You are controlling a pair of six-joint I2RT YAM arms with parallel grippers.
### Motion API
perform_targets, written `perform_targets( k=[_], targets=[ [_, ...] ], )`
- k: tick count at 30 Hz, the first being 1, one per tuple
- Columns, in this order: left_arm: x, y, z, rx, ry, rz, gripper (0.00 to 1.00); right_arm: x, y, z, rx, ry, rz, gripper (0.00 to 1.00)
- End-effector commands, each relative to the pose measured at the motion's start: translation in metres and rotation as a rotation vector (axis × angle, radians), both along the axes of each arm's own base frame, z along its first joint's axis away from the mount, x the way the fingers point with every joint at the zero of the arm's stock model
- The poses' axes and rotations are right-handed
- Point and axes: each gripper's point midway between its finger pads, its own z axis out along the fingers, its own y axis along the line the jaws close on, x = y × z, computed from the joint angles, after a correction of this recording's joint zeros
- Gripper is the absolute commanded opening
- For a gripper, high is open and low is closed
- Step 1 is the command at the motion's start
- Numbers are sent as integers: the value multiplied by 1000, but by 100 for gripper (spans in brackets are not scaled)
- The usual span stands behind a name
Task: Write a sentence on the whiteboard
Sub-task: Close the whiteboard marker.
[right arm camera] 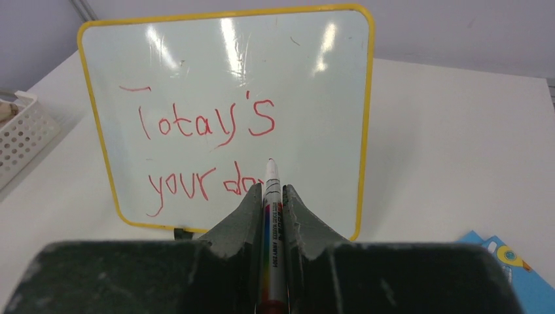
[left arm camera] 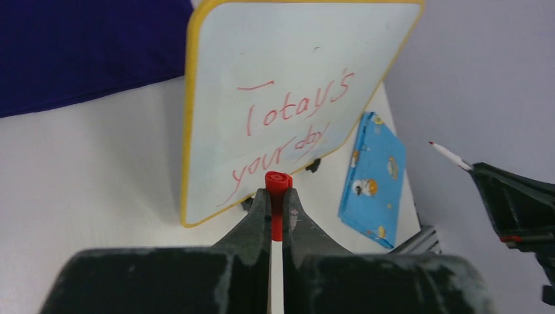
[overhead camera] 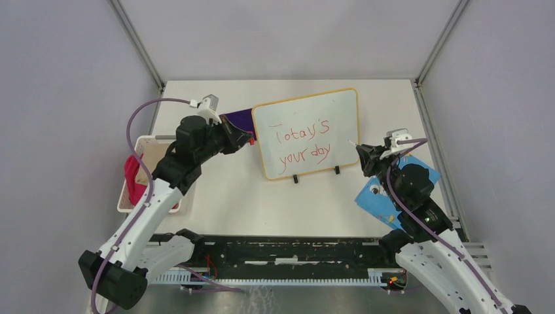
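The whiteboard [overhead camera: 340, 108] stands tilted on its two black feet at mid table, with a yellow frame. The sentence [overhead camera: 302, 144], in red marker, reads "Totay's your day" in two lines. It also shows in the left wrist view [left arm camera: 288, 124] and the right wrist view [right arm camera: 203, 124]. My left gripper [overhead camera: 250, 139] is at the board's left edge, shut on a red marker cap [left arm camera: 277, 182]. My right gripper [overhead camera: 360, 150] is at the board's lower right corner, shut on a white marker [right arm camera: 271, 190] whose tip points at the board without touching it.
A white basket [overhead camera: 141, 173] with a red cloth [overhead camera: 134, 180] sits at the left. A dark purple cloth [overhead camera: 239, 118] lies behind the left gripper. A blue patterned cloth [overhead camera: 393, 190] lies under the right arm. Metal frame posts bound the table.
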Motion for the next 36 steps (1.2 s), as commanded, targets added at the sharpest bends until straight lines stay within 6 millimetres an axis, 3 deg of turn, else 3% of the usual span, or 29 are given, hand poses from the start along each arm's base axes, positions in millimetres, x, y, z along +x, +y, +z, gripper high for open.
perform_targets(
  k=[1, 9, 12, 15, 18, 25, 30, 36],
  targets=[
    [-14, -25, 80, -239, -180, -117, 2, 10, 11, 72, 140, -157, 17, 0],
    [-35, -32, 120, -465, -247, -167, 2, 21, 43, 164, 272, -345, 101, 0],
    [-40, -34, 131, -533, -267, -186, 2, 14, 63, 195, 282, -417, 123, 0],
    [-44, -36, 143, -603, -286, -201, 2, -5, 88, 211, 257, -478, 149, 0],
    [-46, -36, 159, -673, -315, -213, 2, -20, 102, 205, 202, -507, 140, 0],
    [-44, -34, 187, -771, -349, -206, 2, -62, 116, 153, 37, -570, 101, 0],
    [-43, -41, 183, -802, -308, -226, 2, -83, 135, 127, -19, -597, 153, 0],
    [-45, -47, 175, -886, -256, -243, 2, -95, 155, 125, 43, -611, 199, 0]
  ],
)
